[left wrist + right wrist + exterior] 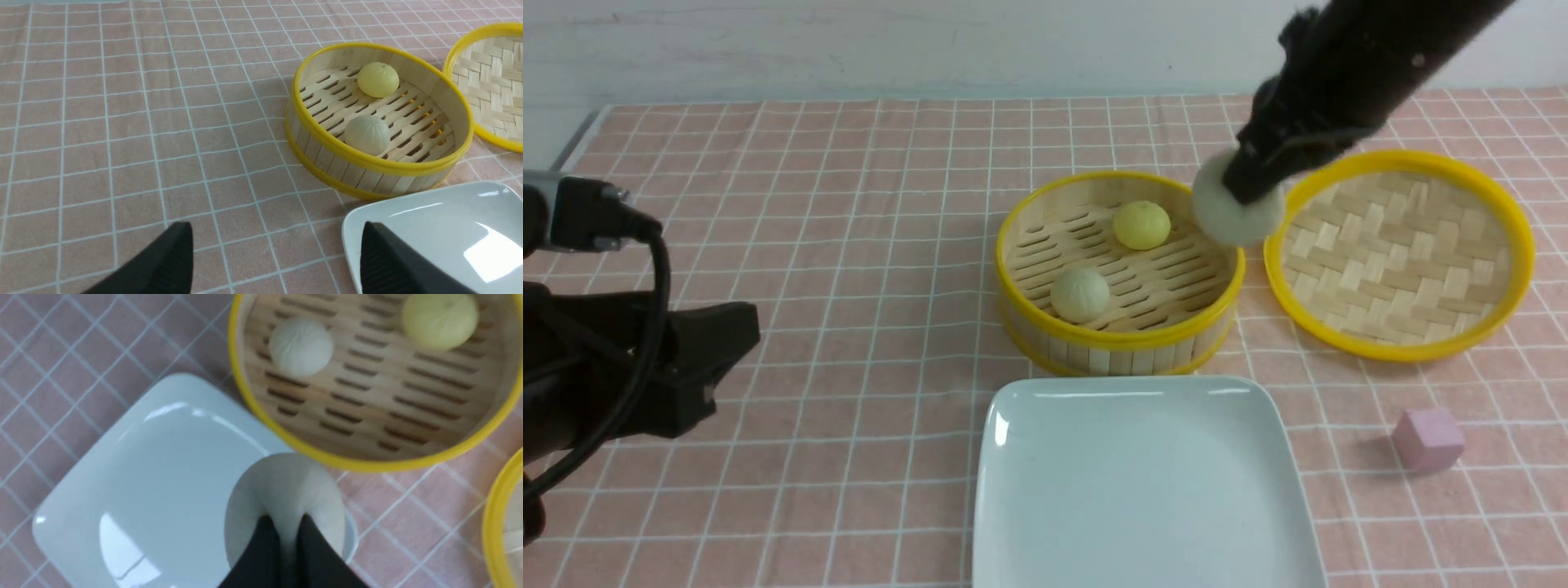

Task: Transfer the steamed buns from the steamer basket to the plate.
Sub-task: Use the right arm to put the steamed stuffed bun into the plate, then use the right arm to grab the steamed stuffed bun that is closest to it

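Around: lid (1401, 253) just right of basket (1119, 343); cube (1427, 439) right of plate (1143, 490).
Buns: yellow bun (1142, 224) and pale bun (1081, 295) lie in basket; third bun (1233, 216) in the air above basket's right rim.
Right gripper (1245, 188): pinched tight into third bun.
Left gripper (276, 232): jaws wide, over cloth (122, 122) well left of plate.

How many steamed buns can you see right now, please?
3. A yellow bun lies at the back of the basket, a pale bun at its front left, and a second pale bun is held in the air by the right pincer. None appears hidden.
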Controlling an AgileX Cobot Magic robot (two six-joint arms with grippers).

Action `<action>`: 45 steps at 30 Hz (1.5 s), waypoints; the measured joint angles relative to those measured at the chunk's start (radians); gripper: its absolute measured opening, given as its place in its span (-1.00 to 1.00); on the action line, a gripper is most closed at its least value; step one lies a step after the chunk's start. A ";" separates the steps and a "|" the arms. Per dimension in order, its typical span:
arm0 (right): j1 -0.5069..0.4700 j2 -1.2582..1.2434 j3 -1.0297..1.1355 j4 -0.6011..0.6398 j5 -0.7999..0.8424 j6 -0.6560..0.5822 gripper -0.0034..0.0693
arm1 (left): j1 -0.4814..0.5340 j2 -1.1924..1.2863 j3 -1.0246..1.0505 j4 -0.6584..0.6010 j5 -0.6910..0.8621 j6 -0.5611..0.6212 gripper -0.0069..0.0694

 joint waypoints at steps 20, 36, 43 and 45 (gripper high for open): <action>0.003 0.139 0.449 0.143 -0.392 -0.367 -0.82 | 0.000 0.000 0.000 0.000 -0.006 0.000 0.61; 0.003 -0.013 0.413 0.146 -0.449 -0.357 0.92 | 0.000 0.000 0.000 0.000 0.001 0.000 0.61; 0.003 -0.115 0.224 0.125 -0.388 -0.206 0.51 | 0.000 0.000 0.000 0.000 0.005 0.000 0.61; 0.003 -0.108 0.167 0.089 -0.367 -0.170 0.41 | 0.000 0.000 0.000 0.000 0.006 0.000 0.61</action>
